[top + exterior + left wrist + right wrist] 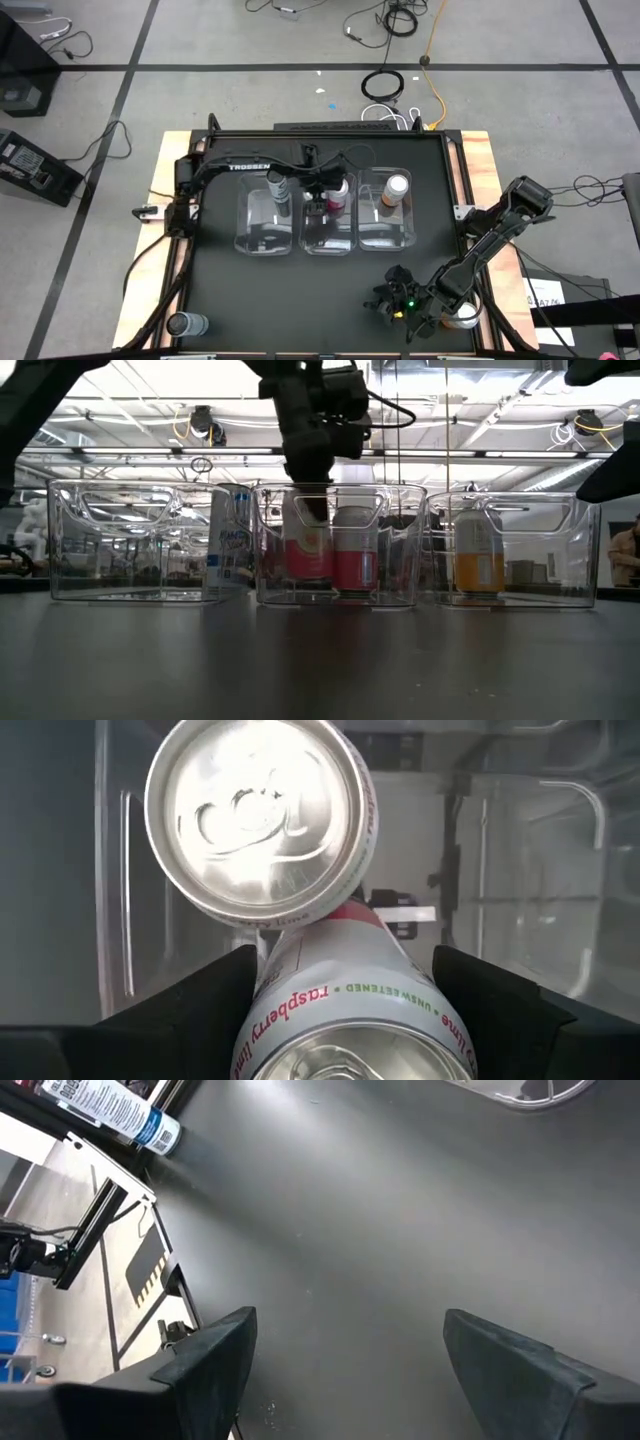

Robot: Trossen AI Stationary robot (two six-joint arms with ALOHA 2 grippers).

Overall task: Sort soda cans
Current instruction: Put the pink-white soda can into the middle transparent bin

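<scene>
I count three clear bins in a row across the middle of the black table [250,290]: the left bin [262,240] holds one grey can [277,186], the middle bin [328,242] holds two pink cans, and the right bin [385,235] holds one orange can [396,189]. One more grey can [186,324] stands upright at the near left corner, and another can top [461,318] shows at the near right edge, mostly hidden by my right arm. My left gripper [340,1010] reaches down into the middle bin, fingers spread just wide enough to sit either side of a raspberry pink can [345,1010]; whether they grip it I cannot tell, and the second pink can [260,815] touches it. My right gripper [345,1370] hangs wide open and empty over bare table near the front right, with open room between it and the bins.
</scene>
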